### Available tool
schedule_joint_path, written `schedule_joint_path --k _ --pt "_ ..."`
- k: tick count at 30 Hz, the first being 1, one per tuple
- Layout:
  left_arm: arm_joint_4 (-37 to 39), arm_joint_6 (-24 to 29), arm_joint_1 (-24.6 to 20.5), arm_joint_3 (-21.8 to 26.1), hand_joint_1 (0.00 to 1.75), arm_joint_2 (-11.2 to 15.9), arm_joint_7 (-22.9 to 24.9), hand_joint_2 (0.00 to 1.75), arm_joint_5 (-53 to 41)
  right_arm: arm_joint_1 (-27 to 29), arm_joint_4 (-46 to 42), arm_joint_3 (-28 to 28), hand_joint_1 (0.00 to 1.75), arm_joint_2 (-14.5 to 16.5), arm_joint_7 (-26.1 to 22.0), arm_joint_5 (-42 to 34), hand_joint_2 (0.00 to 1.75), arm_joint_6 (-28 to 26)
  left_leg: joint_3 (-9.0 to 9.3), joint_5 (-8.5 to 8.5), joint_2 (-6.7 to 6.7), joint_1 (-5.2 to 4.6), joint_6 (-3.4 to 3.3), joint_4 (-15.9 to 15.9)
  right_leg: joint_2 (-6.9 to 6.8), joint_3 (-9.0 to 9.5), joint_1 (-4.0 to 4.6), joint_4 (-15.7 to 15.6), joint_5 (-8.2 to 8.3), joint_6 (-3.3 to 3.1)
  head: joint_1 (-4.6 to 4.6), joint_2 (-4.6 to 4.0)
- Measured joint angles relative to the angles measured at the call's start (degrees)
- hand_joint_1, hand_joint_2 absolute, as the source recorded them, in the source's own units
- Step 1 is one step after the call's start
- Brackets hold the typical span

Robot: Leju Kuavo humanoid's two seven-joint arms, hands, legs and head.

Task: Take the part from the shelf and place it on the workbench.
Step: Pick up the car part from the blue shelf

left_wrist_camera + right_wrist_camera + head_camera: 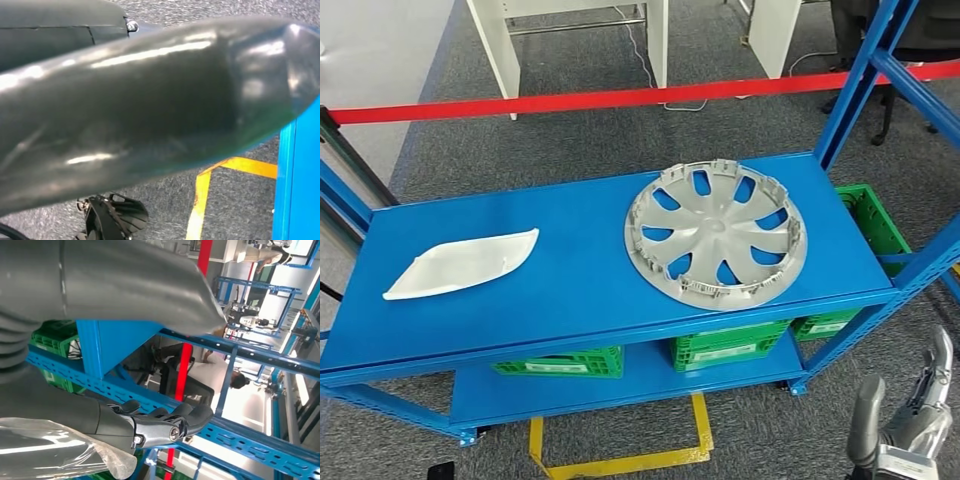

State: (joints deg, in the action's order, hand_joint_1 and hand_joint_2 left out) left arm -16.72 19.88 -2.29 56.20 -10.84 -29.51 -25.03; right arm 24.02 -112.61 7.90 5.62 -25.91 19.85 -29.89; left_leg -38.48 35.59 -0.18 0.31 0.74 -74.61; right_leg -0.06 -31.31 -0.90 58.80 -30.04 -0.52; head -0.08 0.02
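A flat white plastic part (463,264) lies on the left of the blue shelf's top deck (584,270). A grey wheel cover (715,234) lies face down on the right of the same deck. My right hand (912,420) hangs low at the front right, below and in front of the shelf corner, holding nothing. In the right wrist view its thumb (143,280) and dark fingers (170,426) stand well apart, with the shelf frame behind them. A dark, blurred thumb (158,100) of my left hand fills the left wrist view; how its fingers lie is unclear.
Green crates (720,345) sit on the lower deck, and another (875,220) stands behind the right end. A blue upright (856,85) rises at the right rear. Red barrier tape (622,98) runs behind. Yellow floor lines (622,462) mark the carpet in front.
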Motion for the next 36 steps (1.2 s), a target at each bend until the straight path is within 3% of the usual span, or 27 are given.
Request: schedule_joint_path --k 1,3,4,6,10,11,13,14,15,16,17,19,20,25,27,29,30,31,32,34,36 --pt "0.0 -0.1 0.0 0.1 0.0 0.0 0.0 0.0 0.0 0.0 0.0 -0.1 0.0 0.0 0.0 -0.4 0.0 0.4 0.31 -1.97 0.0 -0.01 -0.18 1.6 0.1 0.35 0.03 0.0 -0.21 0.03 -0.02 0.0" --pt "0.0 -0.3 0.0 0.2 0.0 0.1 0.0 0.0 -0.2 -0.2 0.0 -0.2 0.0 0.0 0.0 -0.6 0.0 0.9 2.97 -6.62 0.0 -0.17 -0.87 8.7 0.21 0.99 0.11 0.0 -0.7 0.21 0.01 0.0" --pt "0.0 -0.4 -0.1 0.2 0.0 0.2 0.0 0.0 -0.2 -0.4 0.1 -0.2 0.0 0.0 -0.1 -0.6 0.0 1.1 4.33 -7.9 0.02 -0.32 -1.22 12.0 0.26 1.22 0.18 0.0 -0.96 0.44 0.01 0.0" --pt "0.0 -0.9 -0.2 0.3 0.0 0.2 -0.3 0.0 -0.4 -1.0 0.3 -0.4 0.0 0.0 -0.4 -0.3 0.0 1.2 5.48 -8.02 0.04 -0.6 -1.62 14.8 0.27 1.25 0.23 -0.2 -1.16 1.07 0.03 0.0" --pt "0.0 -2.6 -0.7 0.3 0.0 0.3 -1.4 0.0 -0.6 -3.4 0.5 -1.2 0.0 -0.5 -0.8 2.4 0.0 1.1 6.03 -8.08 0.06 -0.26 -2.31 16.3 0.21 0.95 0.26 0.4 -1.98 2.39 0.15 0.0" --pt "0.0 -2.7 -0.9 0.3 0.0 0.3 -1.4 0.0 -0.7 -4.1 0.5 -1.5 0.0 -0.7 -0.6 3.0 0.0 1.1 6.28 -8.15 0.07 -0.09 -2.55 16.7 0.19 -0.15 0.28 2.6 -3.11 2.62 0.25 0.0" --pt "0.0 -2.8 -1.4 0.3 0.0 0.3 -1.4 0.0 -1.1 -5.2 0.8 -2.0 0.0 -1.3 -0.1 4.2 0.0 1.3 6.48 -8.04 0.08 -0.07 -2.91 16.8 0.15 -4.23 0.21 9.9 -5.95 2.97 0.39 0.0" --pt "0.0 -2.8 -1.6 0.3 0.0 0.3 -1.4 0.0 -1.5 -5.9 1.2 -2.2 0.0 -1.7 0.2 4.8 0.0 1.5 6.55 -7.93 0.08 -0.1 -3.0 16.8 0.15 -6.46 0.19 13.3 -6.76 3.12 0.39 0.0" --pt "0.0 -2.8 -1.7 0.3 0.0 0.3 -1.3 0.0 -1.8 -6.5 1.7 -2.5 0.0 -2.2 0.6 5.5 0.0 1.8 6.68 -7.8 0.08 -0.11 -3.05 16.8 0.14 -7.96 0.18 15.2 -6.5 3.23 0.39 0.0" --pt "0.0 -2.8 -1.7 0.3 0.0 0.3 -1.1 0.0 -2.2 -7.3 2.3 -2.9 0.0 -2.7 1.0 6.1 0.0 2.2 6.9 -7.63 0.08 -0.11 -3.05 16.7 0.13 -8.42 0.17 14.8 -5.07 3.29 0.4 0.0" --pt "0.0 -2.8 -1.9 0.2 0.0 0.3 -1.0 0.0 -2.6 -8.3 3.0 -3.3 0.0 -3.3 1.5 6.6 0.0 2.6 7.24 -7.42 0.06 -0.1 -3.01 16.7 0.11 -7.69 0.15 12.1 -2.66 3.29 0.4 0.0" --pt "0.0 -2.7 -2.1 0.1 0.0 0.3 -0.5 0.0 -3.3 -10.5 4.8 -4.2 0.0 -4.4 2.6 7.4 0.0 3.8 7.87 -6.87 0.02 -0.21 -2.7 16.6 0.03 -4.64 0.17 4.6 1.71 3.11 0.42 0.0" --pt "0.0 -2.7 -2.3 0.0 0.0 0.3 -0.3 0.0 -3.7 -11.8 5.9 -4.7 0.0 -5.1 3.2 7.7 0.0 4.5 7.95 -6.66 0.0 -0.31 -2.46 16.5 0.04 -3.35 0.22 1.9 2.62 2.83 0.4 0.01" --pt "0.0 -2.7 -3.1 -0.6 0.0 0.4 0.6 0.0 -4.8 -16.7 11.2 -7.4 0.0 -7.6 4.8 8.2 0.0 6.9 7.72 -5.96 0.02 -0.46 -1.27 15.9 0.19 -2.17 0.13 -0.2 2.37 1.34 0.24 0.0" --pt "0.0 -2.7 -3.2 -0.9 0.0 0.6 0.7 0.0 -5.0 -18.1 12.6 -7.9 0.0 -8.1 5.1 8.4 0.0 7.2 5.86 -3.65 0.02 -0.27 -0.67 11.7 0.07 -1.89 -0.1 -0.4 2.36 0.82 0.06 0.0" --pt "0.1 -2.7 -3.3 -1.1 0.0 0.7 1.0 0.0 -5.4 -19.8 14.7 -8.4 0.0 -8.7 5.9 9.1 0.0 7.8 2.22 -0.82 0.03 -0.05 -0.3 4.6 0.06 -1.85 -0.07 -0.4 2.25 0.5 -0.07 0.0" --pt "0.1 -2.7 -3.3 -1.3 0.0 0.7 1.2 0.0 -5.6 -20.7 16.1 -8.7 0.0 -9.1 6.5 9.6 0.0 8.4 0.68 -0.28 0.03 0.0 -0.25 2.0 0.09 -1.83 -0.05 -0.4 2.23 0.41 -0.06 0.0" --pt "0.1 -2.7 -3.3 -1.5 0.0 0.7 1.4 0.0 -5.9 -21.7 17.4 -8.9 0.0 -9.5 7.0 10.1 0.0 9.1 -0.09 -0.79 0.03 0.0 -0.3 1.1 0.13 -1.79 -0.05 -0.4 2.2 0.39 -0.08 0.0" --pt "0.2 -2.8 -3.4 -1.7 0.0 0.7 1.7 0.0 -6.2 -22.8 18.8 -9.0 0.0 -9.9 7.5 10.7 0.0 10.0 0.06 -2.32 0.03 0.0 -0.45 2.3 0.21 -1.72 -0.04 -0.4 2.18 0.4 -0.09 0.0" --pt "0.2 -3.0 -3.6 -2.1 0.0 0.7 2.1 0.0 -6.6 -25.3 21.5 -9.0 0.0 -10.8 8.3 11.8 0.0 11.5 2.64 -6.68 0.03 -0.11 -1.01 9.0 0.35 -1.5 -0.03 -0.4 2.09 0.56 -0.09 0.0" --pt "0.2 -3.2 -4.0 -2.5 0.0 0.8 2.4 0.0 -6.9 -27.3 23.6 -9.0 0.0 -11.6 8.9 12.6 0.0 12.6 4.81 -8.7 0.02 -0.35 -1.48 14.5 0.35 -1.58 0.11 -0.3 2.03 1.07 -0.06 0.0"
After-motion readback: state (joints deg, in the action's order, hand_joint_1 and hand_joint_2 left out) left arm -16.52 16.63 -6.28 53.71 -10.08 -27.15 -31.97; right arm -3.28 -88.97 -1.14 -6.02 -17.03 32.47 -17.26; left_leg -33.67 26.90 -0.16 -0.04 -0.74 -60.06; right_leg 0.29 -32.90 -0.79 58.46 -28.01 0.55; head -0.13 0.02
